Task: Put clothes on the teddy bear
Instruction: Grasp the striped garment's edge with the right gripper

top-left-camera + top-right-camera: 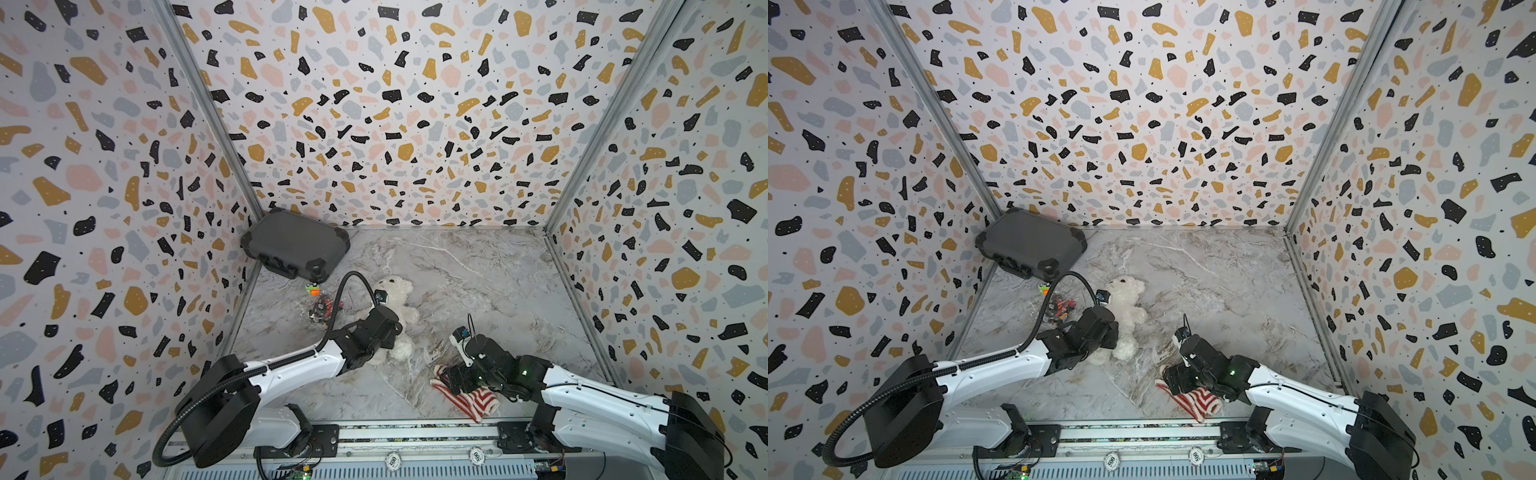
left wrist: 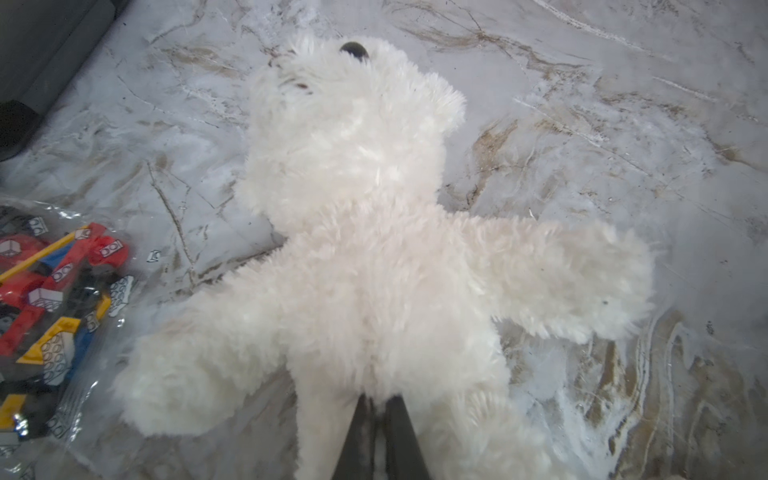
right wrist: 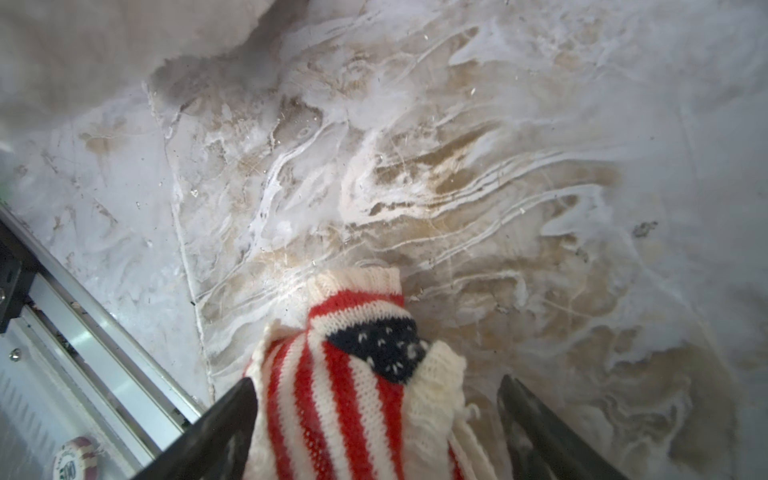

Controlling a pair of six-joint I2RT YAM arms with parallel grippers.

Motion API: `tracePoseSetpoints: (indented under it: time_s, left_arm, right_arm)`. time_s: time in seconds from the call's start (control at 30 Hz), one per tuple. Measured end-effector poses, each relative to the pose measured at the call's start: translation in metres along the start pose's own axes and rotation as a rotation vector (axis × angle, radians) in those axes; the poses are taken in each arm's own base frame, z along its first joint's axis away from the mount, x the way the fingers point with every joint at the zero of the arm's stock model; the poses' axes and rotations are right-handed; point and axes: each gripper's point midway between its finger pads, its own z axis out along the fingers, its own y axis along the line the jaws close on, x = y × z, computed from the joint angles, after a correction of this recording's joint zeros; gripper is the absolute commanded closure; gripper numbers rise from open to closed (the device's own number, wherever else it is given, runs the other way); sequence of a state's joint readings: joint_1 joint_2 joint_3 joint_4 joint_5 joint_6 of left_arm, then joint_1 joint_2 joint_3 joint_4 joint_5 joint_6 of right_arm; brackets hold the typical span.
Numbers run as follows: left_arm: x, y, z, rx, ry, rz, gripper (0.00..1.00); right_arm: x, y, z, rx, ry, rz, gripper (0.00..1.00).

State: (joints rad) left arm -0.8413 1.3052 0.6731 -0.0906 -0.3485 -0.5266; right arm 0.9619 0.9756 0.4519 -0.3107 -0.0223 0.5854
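Item: bear (image 1: 395, 297), lying flat on the table (image 1: 478, 274), centre of both top views, head toward the back wall.
Left tool (image 2: 378, 401): mine, pressed together, pinching fur at the bear's lower body.
Right tool (image 3: 374, 380): mine, spread, straddling the sweater (image 3: 332, 395), lower right of centre, well apart from the bear.
Containers: closed case (image 1: 295, 245), left of centre; clear bag (image 2: 62, 299) of bricks, beside the bear.
Arms: both reach in low from the bottom edge, wrists tipped down.
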Motion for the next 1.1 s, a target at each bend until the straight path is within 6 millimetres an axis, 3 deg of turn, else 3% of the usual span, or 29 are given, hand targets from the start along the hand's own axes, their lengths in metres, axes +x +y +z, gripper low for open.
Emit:
tracePoseSetpoints:
  time_s: [0.4,0.77,0.97,1.1]
  left_arm:
    - [-0.009,0.001,-0.020,0.043,-0.049,0.018,1.00]
    - [-0.001,0.005,-0.021,0.040,-0.032,0.027,1.00]
    - [0.002,0.007,-0.022,0.037,-0.023,0.031,1.00]
    - [0.003,0.006,-0.024,0.047,-0.021,0.049,1.00]
  right_arm:
    - [0.009,-0.007,0.012,0.050,0.044,0.035,0.48]
    - [0.002,-0.006,0.017,0.050,0.018,0.030,0.77]
    - [-0.007,-0.007,0.017,0.046,-0.014,0.033,0.85]
    - [-0.026,-0.019,0.019,0.051,-0.064,0.057,0.86]
